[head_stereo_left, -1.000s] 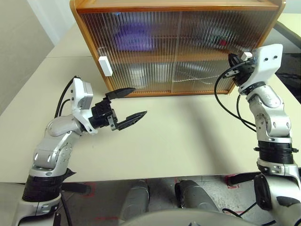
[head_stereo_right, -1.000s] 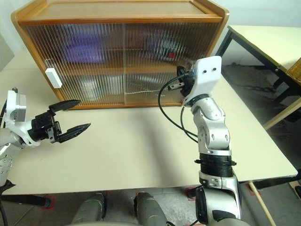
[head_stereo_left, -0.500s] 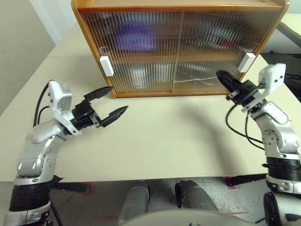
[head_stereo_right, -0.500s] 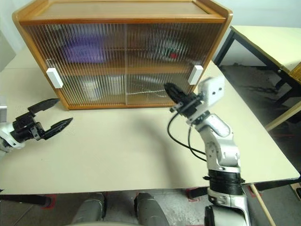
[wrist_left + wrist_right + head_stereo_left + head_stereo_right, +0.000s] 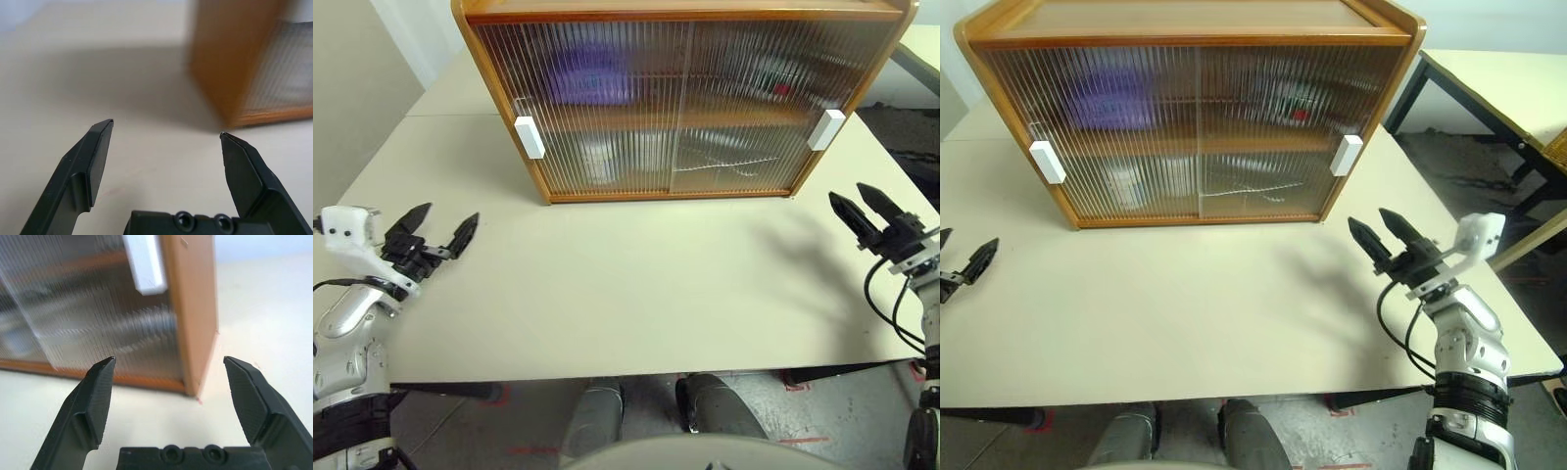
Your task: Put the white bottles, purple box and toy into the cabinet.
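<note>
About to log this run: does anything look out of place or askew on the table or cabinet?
Nothing stands out. The cabinet stands square, both sliding doors shut. A purple shape shows blurred behind the ribbed panel. Both grippers are open, apart from it.

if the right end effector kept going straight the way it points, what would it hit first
Probably the large wooden cabinet, near its bottom right corner, below the white rectangular handle. The right end effector is open with bare tabletop before it; depth is uncertain.

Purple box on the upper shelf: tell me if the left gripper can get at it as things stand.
Probably not. The purple box sits behind the cabinet's closed ribbed doors, and the open left gripper is well off to the side.
</note>
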Controlling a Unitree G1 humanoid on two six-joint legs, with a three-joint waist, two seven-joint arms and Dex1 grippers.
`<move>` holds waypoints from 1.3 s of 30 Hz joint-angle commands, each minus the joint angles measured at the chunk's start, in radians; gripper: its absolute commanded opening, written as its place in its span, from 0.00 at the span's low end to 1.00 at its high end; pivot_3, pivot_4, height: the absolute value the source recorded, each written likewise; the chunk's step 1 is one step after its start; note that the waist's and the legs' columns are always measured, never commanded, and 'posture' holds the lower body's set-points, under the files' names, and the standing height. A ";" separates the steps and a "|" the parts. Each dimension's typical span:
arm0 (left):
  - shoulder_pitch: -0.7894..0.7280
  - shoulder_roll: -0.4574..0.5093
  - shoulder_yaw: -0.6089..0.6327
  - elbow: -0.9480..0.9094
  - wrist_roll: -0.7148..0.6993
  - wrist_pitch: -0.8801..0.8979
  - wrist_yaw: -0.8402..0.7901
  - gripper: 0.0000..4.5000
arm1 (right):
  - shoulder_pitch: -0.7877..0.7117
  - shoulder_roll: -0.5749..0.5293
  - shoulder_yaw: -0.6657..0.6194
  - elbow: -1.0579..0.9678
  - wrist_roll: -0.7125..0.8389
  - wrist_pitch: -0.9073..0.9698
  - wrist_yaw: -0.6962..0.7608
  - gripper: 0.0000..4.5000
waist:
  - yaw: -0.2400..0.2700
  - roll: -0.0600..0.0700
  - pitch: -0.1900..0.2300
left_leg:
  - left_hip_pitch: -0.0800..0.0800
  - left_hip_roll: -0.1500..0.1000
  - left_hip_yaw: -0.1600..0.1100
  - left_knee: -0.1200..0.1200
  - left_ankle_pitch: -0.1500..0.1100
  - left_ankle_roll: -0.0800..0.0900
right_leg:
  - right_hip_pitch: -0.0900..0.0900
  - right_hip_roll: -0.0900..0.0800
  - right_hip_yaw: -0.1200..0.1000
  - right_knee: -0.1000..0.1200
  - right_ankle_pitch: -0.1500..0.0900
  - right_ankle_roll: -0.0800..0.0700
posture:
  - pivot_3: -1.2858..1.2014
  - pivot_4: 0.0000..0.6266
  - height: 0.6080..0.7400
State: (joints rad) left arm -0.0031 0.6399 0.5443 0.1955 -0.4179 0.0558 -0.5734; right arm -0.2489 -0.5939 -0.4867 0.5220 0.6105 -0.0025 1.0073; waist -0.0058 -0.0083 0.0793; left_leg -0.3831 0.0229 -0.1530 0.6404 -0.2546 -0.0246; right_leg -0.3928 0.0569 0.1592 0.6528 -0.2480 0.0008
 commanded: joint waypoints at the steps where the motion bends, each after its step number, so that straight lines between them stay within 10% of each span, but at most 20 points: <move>1: -0.005 0.028 -0.013 0.109 0.097 -0.042 0.060 1.00 | 0.001 -0.033 -0.019 0.143 -0.042 -0.103 0.047 0.99 | 0.002 0.000 0.000 | 0.000 0.000 0.000 0.000 0.000 0.000 | 0.000 0.000 0.000 0.000 0.000 0.000 | 0.52 0.20 1.00; 39: -0.069 0.041 -0.064 0.137 0.067 -0.109 -0.020 1.00 | -0.125 -0.033 -0.020 0.409 -0.099 -0.284 0.007 0.99 | 0.006 -0.004 0.001 | 0.004 0.000 -0.001 0.003 0.001 0.001 | 0.007 0.001 -0.004 0.000 0.005 0.001 | 0.53 0.15 1.00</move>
State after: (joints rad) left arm -0.0671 0.6797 0.4911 0.3432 -0.3560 -0.0624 -0.5889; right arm -0.3855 -0.6314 -0.5018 0.9486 0.5114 -0.2945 1.0175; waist -0.0003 -0.0121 0.0802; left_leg -0.3793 0.0223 -0.1540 0.6437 -0.2533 -0.0234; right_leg -0.3856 0.0580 0.1555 0.6525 -0.2425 0.0019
